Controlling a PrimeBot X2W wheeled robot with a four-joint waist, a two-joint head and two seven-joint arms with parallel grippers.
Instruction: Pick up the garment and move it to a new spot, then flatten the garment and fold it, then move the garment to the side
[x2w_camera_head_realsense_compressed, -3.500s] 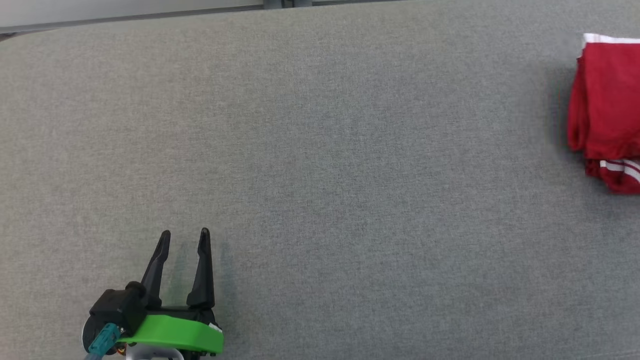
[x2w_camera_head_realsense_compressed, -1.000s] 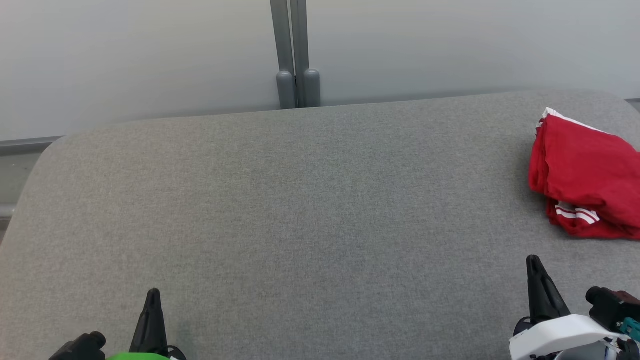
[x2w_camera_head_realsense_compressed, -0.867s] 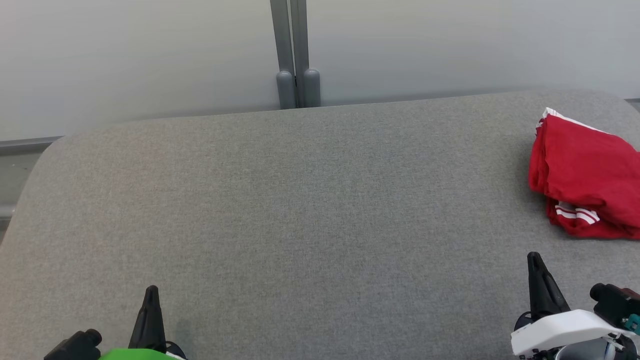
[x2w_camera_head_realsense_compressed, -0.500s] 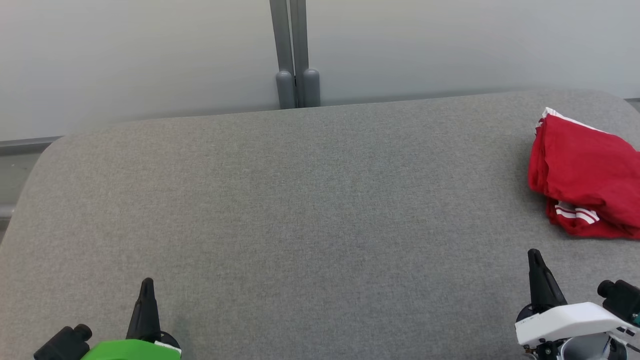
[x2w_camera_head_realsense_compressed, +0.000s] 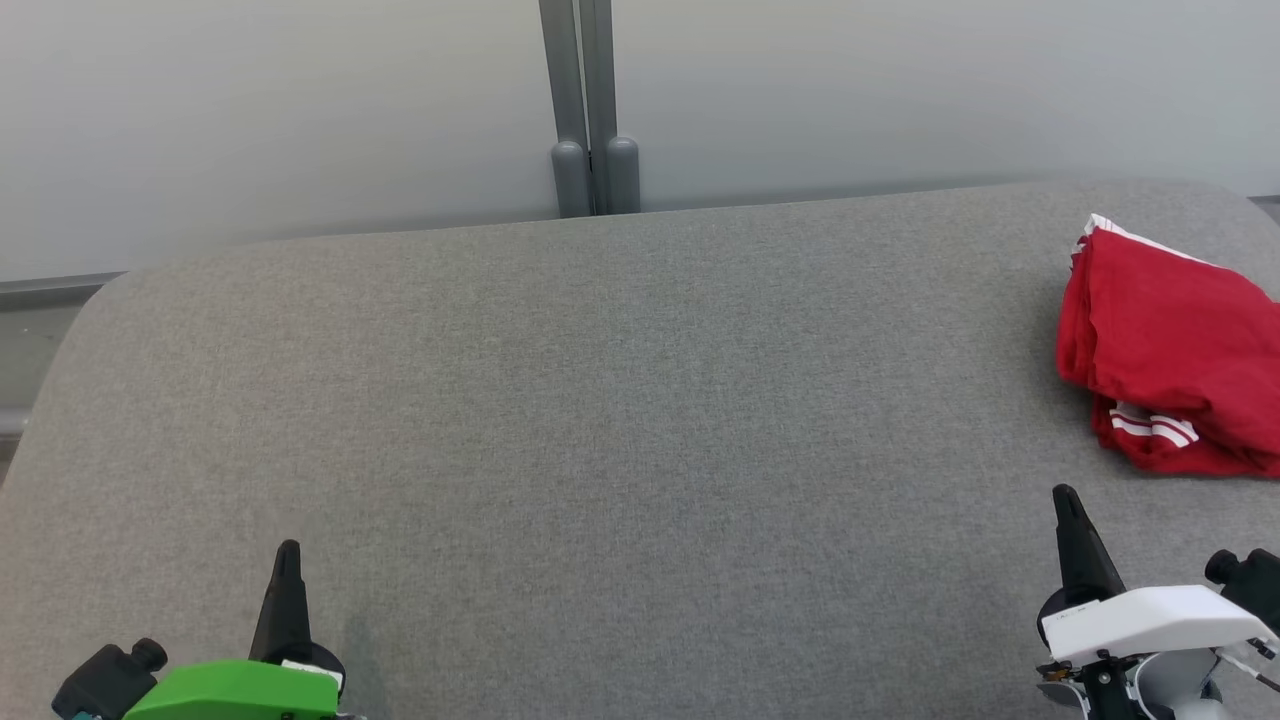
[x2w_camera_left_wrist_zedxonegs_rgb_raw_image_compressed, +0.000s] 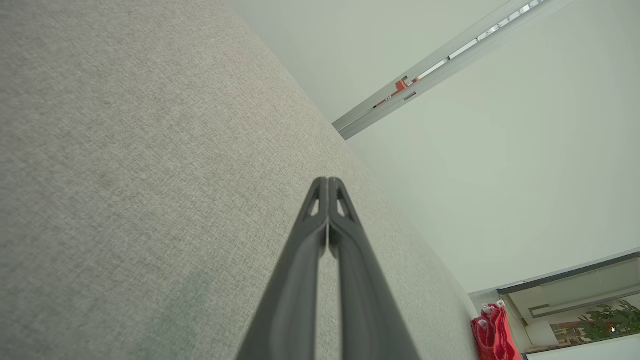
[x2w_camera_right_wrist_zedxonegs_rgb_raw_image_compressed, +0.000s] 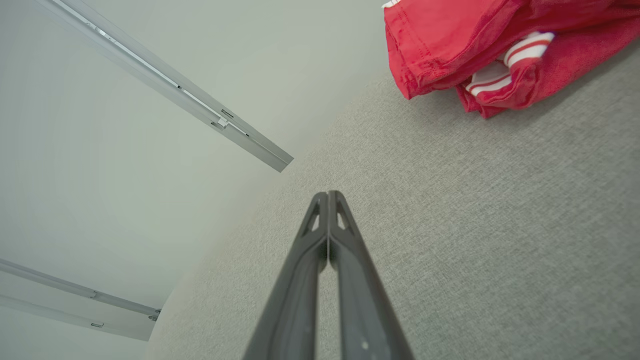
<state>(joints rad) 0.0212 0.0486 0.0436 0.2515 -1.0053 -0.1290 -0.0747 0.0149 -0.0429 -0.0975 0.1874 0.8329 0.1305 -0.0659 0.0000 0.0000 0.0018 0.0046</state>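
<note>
Since a second ago the red garment (x2w_camera_head_realsense_compressed: 1170, 340) has kept its place, while both pincers have edged slightly farther up the head view. It lies bundled, white stripes showing at its near edge, ahead of the right gripper (x2w_camera_head_realsense_compressed: 1066, 500) and a little to its right, apart from the fingertips. That pincer's fingers are pressed together on nothing. The left gripper (x2w_camera_head_realsense_compressed: 286, 560), well apart from the garment, is likewise closed and empty. Both point across the grey padded surface (x2w_camera_head_realsense_compressed: 640, 400), with a grey post (x2w_camera_head_realsense_compressed: 590, 100) far ahead between them.
</note>
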